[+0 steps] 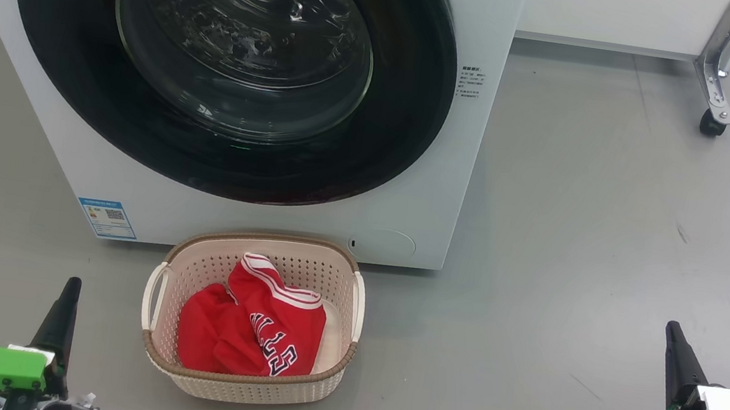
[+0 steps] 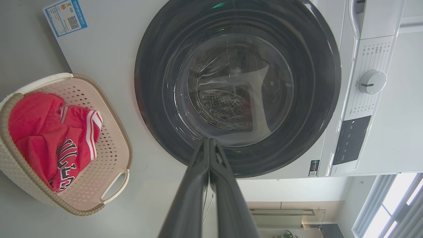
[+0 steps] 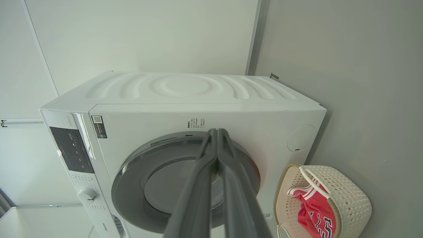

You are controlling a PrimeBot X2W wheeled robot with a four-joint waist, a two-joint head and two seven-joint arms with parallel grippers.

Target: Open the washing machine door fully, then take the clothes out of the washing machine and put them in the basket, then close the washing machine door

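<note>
The white washing machine (image 1: 465, 140) fills the upper head view, and its round black-ringed door (image 1: 237, 54) lies flat against the front, closed. The red clothes (image 1: 253, 328), a jersey with white trim, lie crumpled inside the cream basket (image 1: 181, 265) on the floor just before the machine. My left gripper (image 1: 70, 293) is at the lower left, shut and empty, left of the basket. At the lower right, well clear of the basket, my right gripper (image 1: 674, 337) is also shut and empty. The left wrist view shows the door (image 2: 238, 86), jersey (image 2: 49, 135) and basket (image 2: 109, 155); the right wrist view shows the door (image 3: 158, 185), basket (image 3: 350, 198) and jersey (image 3: 314, 211).
Grey floor surrounds the basket, with open room to the right of the machine. A metal frame leg on a caster (image 1: 713, 124) stands at the far right. The control panel and dial (image 2: 372, 82) sit beside the door. A blue label (image 1: 107, 218) marks the machine's lower corner.
</note>
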